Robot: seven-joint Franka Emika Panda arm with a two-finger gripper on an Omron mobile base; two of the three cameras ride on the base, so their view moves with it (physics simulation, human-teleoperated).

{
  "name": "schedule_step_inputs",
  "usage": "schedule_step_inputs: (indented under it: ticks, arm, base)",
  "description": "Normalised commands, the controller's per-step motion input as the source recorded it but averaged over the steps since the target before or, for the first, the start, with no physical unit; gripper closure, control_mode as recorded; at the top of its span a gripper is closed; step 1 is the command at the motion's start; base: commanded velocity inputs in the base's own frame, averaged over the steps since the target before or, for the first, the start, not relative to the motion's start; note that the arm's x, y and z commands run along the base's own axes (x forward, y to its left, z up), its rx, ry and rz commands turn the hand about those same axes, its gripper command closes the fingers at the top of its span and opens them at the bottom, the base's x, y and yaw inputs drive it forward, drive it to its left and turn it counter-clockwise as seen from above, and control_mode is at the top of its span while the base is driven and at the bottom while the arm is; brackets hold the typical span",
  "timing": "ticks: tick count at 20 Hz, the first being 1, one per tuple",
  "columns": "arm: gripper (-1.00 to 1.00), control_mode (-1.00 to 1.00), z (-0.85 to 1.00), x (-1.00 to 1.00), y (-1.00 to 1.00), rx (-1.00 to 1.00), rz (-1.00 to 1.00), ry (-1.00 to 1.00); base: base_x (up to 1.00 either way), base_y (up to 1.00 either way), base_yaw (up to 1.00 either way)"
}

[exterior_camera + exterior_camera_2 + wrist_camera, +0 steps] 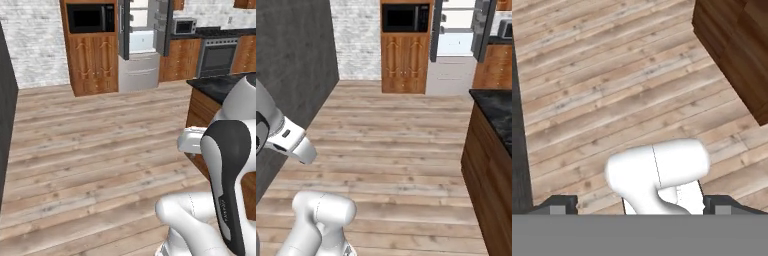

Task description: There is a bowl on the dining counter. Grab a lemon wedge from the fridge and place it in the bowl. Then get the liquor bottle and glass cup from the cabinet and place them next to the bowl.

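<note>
Fridge (pixel 142 45) far across the wooden floor (pixel 90 145), both upper doors swung open, beside a microwave (pixel 91 18) set in tall wood cabinetry. Dining counter (pixel 496 112) near, on the right. Gripper (pixel 640 204) spread wide over the floorboards, holding nothing.

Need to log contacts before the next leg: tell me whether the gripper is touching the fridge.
Apart. In the hand view the gripper points down at wood floor, its fingertips on nothing. The left base view shows the fridge, doors open, across the room.
</note>
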Motion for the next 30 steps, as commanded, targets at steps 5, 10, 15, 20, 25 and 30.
schedule_step_inputs:
  ticks: [5,10,15,20,25,30]
  arm:
    - [-1.00,1.00,0.00,0.00,0.00,0.00,0.00,0.00]
    - [-1.00,1.00,0.00,0.00,0.00,0.00,0.00,0.00]
    - [-1.00,1.00,0.00,0.00,0.00,0.00,0.00,0.00]
    - [-1.00,1.00,0.00,0.00,0.00,0.00,0.00,0.00]
    - [-1.00,1.00,0.00,0.00,0.00,0.00,0.00,0.00]
    - [-1.00,1.00,0.00,0.00,0.00,0.00,0.00,0.00]
  base:
    - [1.00,0.42,-0.07]
    - [1.00,0.32,-0.10]
    - [1.00,0.30,-0.21]
    - [1.00,0.32,-0.31]
    - [1.00,0.25,-0.43]
    - [1.00,0.28,-0.49]
